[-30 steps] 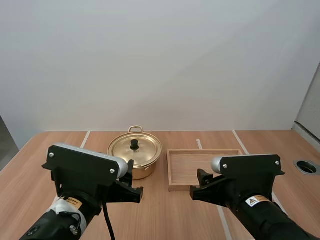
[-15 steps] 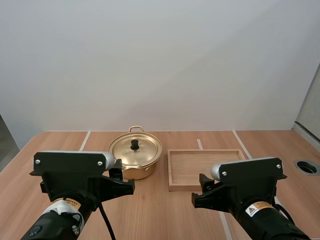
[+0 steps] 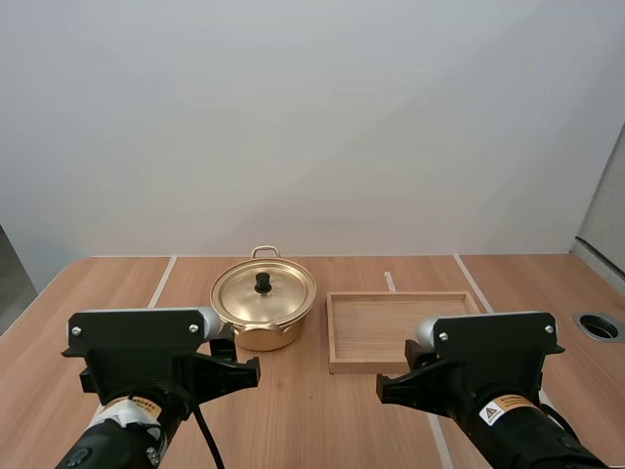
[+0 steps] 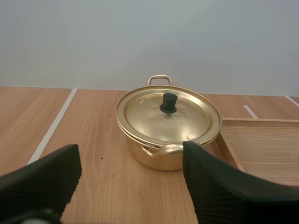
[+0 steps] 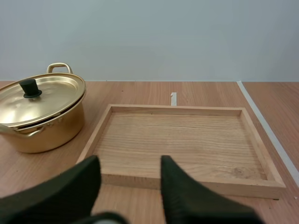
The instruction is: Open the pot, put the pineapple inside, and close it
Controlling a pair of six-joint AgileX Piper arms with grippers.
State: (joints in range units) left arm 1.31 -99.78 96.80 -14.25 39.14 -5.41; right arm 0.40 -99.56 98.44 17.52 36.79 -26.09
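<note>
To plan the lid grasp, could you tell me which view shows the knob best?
The left wrist view: the knob stands large and unobstructed on the lid. The right wrist view shows it about as large, the high view smallest.

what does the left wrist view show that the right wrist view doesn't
Left wrist view: the whole pot, ahead of the open left gripper. Right wrist view: the whole wooden tray, ahead of the partly open right gripper. Both: the lid on the pot and the tray beside it on the table.
</note>
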